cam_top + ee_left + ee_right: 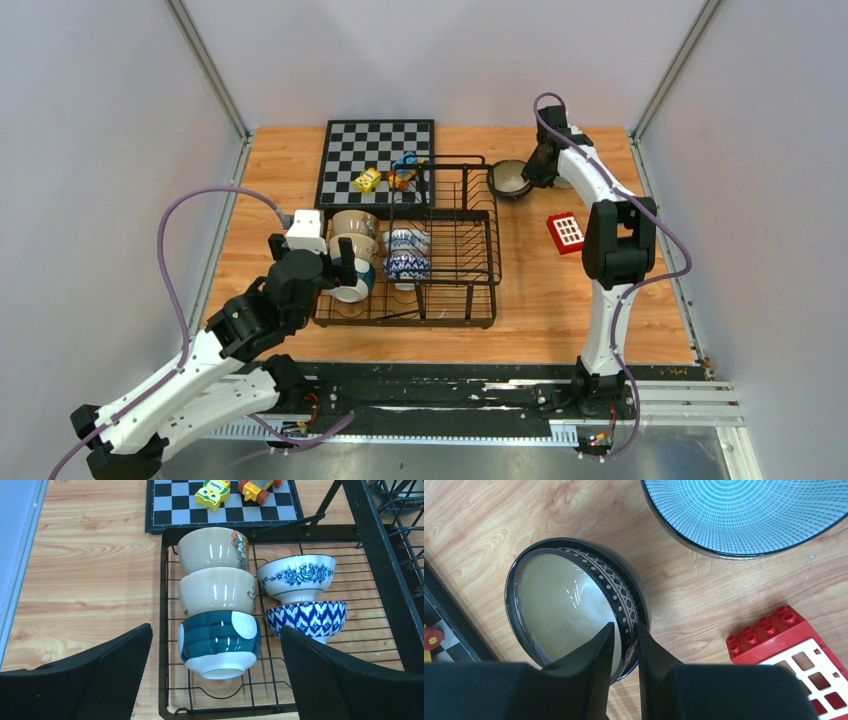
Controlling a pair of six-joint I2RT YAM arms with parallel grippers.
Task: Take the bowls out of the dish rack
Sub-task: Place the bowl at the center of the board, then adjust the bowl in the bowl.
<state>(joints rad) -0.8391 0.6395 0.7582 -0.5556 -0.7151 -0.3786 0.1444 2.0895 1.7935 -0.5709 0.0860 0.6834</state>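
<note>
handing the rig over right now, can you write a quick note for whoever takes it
Left gripper: open, hovering over the teal-and-white ceramic bowl in the black wire dish rack.
Right gripper: fingers astride the rim of the dark round bowl with a cream inside; grip unclear.
Done: another dark bowl under that one and a pale-blue-lined ceramic bowl sit on the wooden table.
Left: five bowls in the rack: the teal one, two beige bowls, two blue-and-white patterned bowls.
</note>
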